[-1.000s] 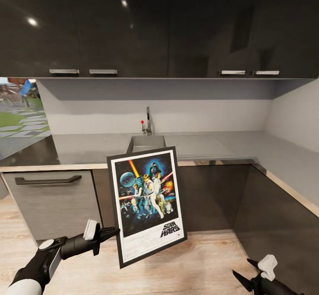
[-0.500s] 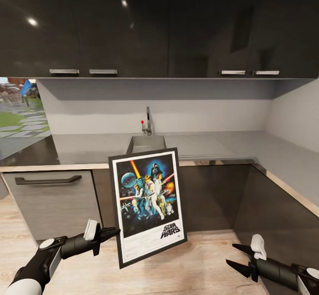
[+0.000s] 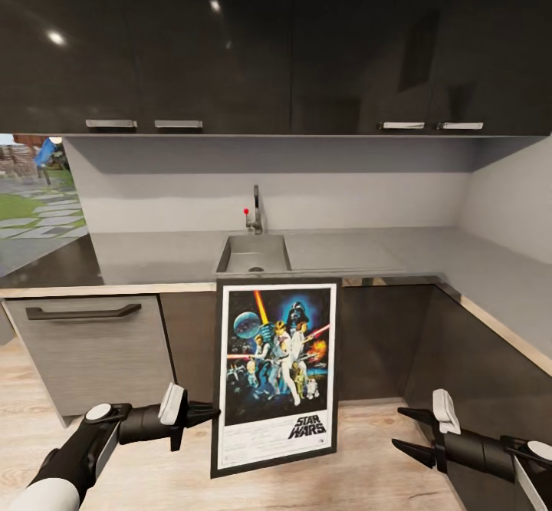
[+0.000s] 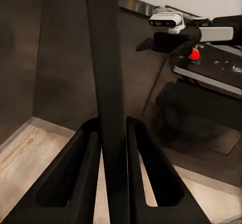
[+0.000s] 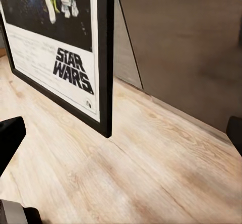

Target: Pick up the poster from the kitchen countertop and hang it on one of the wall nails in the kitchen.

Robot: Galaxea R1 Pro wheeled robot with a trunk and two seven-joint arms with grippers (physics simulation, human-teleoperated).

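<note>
Poster: we hold the Star Wars poster (image 3: 277,377) off the counter and in front of the dark cabinet fronts, with its lower edge low over the wood plank floor (image 3: 360,465).
Change: a second ago it leaned with its top toward our left; now it stands nearly upright and sits further toward our right, squarer to the head camera.
Left gripper: our left gripper (image 3: 205,414) has its fingers closed on the poster's left frame edge; the left wrist view shows the dark frame (image 4: 108,82) running straight up between the two fingers (image 4: 75,178).
Right gripper: our right gripper (image 3: 410,432) has risen into clearer view since a second ago; it hangs with fingers spread and nothing between them, just beside the poster's right edge but not touching.
Right wrist view: the poster's lower corner (image 5: 103,128) and logo sit close ahead over the floor.
Countertop: the pale grey countertop (image 3: 153,254) with sink (image 3: 253,254) and tap (image 3: 255,208) lies behind, the poster no longer on it.
Nails: we see no nail on the wall (image 3: 510,196) from here.
Meaning: we judge the pick-up done and the poster squared for carrying; finding a nail and hanging remain.
</note>
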